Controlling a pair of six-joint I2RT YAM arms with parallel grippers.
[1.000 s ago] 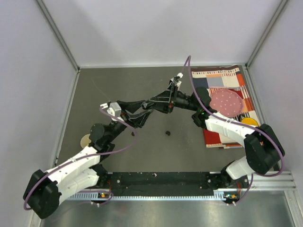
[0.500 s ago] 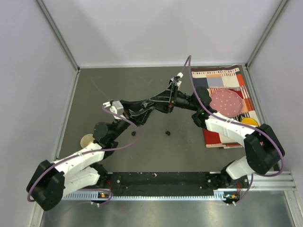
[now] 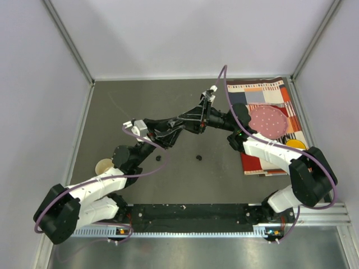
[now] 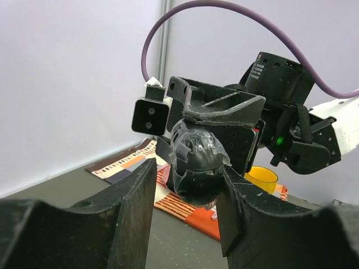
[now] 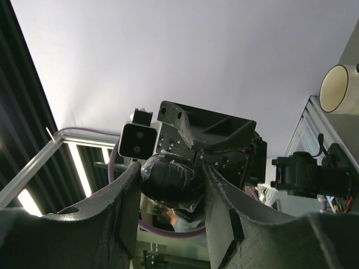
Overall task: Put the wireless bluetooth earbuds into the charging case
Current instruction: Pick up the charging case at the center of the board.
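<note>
The charging case (image 3: 183, 124), a black oval pod wrapped in clear tape, is held in mid-air above the table's middle. My right gripper (image 3: 186, 123) is shut on it; both its fingers press the case (image 5: 171, 176) in the right wrist view (image 5: 171, 167). My left gripper (image 3: 175, 129) faces it, open, its fingers either side of the case (image 4: 196, 162) with a gap on the left side (image 4: 189, 168). Two tiny black earbuds lie on the grey table below, one (image 3: 198, 157) and another (image 3: 159, 158). Any others are hidden.
A patterned cloth (image 3: 263, 92) lies at the right, with a pink dotted disc (image 3: 268, 121) and a yellow cup (image 3: 295, 144) on it; the cup also shows in the left wrist view (image 4: 261, 178). A beige round object (image 3: 102, 166) sits beside the left arm.
My left gripper has moved slightly right, closing in around the case that my right gripper holds. The right arm and the earbuds on the table have not moved.
</note>
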